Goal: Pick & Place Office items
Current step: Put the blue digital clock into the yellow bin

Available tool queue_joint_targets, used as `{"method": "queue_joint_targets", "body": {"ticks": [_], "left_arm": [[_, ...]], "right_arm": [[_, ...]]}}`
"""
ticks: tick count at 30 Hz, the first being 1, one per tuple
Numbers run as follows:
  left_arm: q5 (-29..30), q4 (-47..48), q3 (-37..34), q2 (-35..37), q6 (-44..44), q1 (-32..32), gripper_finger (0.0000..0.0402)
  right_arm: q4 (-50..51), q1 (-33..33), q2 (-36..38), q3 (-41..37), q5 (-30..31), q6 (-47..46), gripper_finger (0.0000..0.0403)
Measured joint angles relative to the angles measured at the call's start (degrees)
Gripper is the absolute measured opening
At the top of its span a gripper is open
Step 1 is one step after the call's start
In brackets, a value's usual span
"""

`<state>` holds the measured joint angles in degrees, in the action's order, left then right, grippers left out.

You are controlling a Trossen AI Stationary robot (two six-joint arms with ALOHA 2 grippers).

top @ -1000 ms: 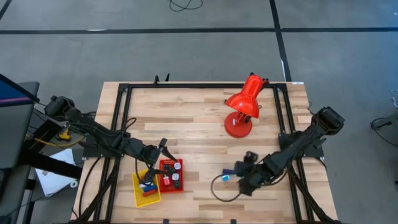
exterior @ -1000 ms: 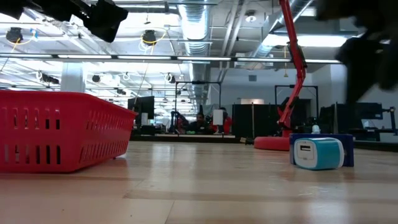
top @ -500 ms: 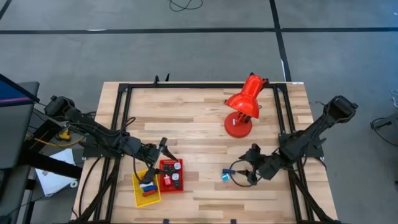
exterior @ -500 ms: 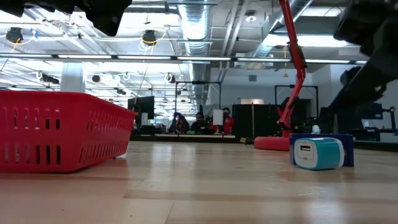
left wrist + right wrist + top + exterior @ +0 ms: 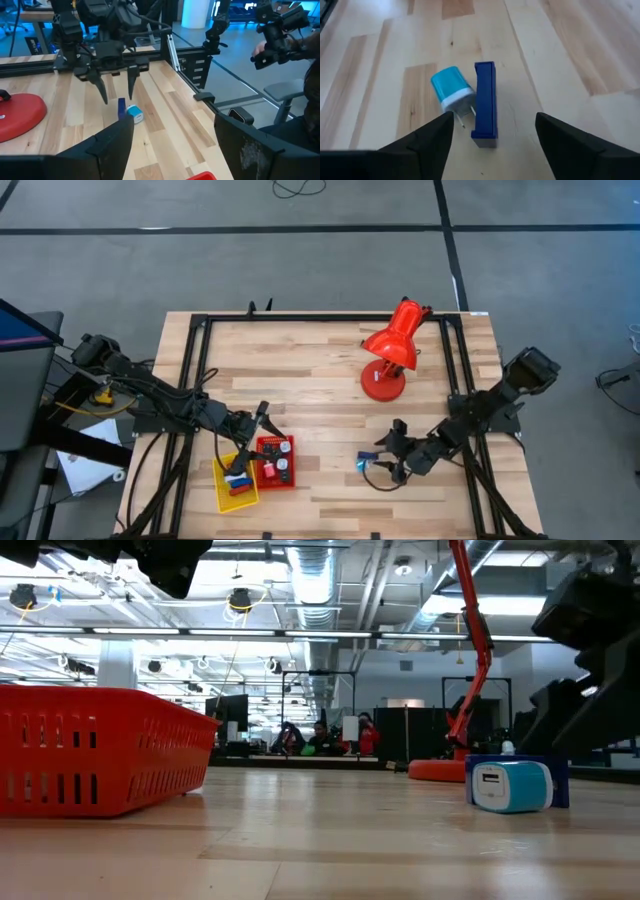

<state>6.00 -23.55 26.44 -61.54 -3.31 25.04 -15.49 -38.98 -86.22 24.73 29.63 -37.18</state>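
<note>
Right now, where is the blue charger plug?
In the high view the blue charger plug lies on the table's right half, below the red lamp, touching a dark blue block, just ahead of the right gripper, whose jaws are open.

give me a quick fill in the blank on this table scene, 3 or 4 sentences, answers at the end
1. Beside the blue block lies a blue and white ____.
2. The right gripper hangs over those two with its fingers ____.
3. The lamp on the table is ____ in colour.
4. Next to the red tray sits a ____ tray, under the left gripper.

Missing words: charger; open; red; yellow
</note>
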Motion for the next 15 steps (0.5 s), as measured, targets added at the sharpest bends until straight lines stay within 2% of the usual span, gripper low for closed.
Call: {"method": "queue_joint_targets", "body": {"ticks": [4,8,15], "left_arm": [[0.0,0.0,0.0,0.0,0.0,0.0,0.0269],[0.0,0.0,0.0,0.0,0.0,0.0,0.0269],[0.2,-0.2,0.0,0.0,-0.2,0.0,0.0269]], "right_arm": [[-0.5,0.0,-3.0,0.0,-0.1,-2.3,0.0249],[-3.4,0.0,-5.9,0.0,-0.1,-1.6,0.0203],[-4.3,0.0,-6.1,0.0,0.0,-1.3,0.0067]]}}
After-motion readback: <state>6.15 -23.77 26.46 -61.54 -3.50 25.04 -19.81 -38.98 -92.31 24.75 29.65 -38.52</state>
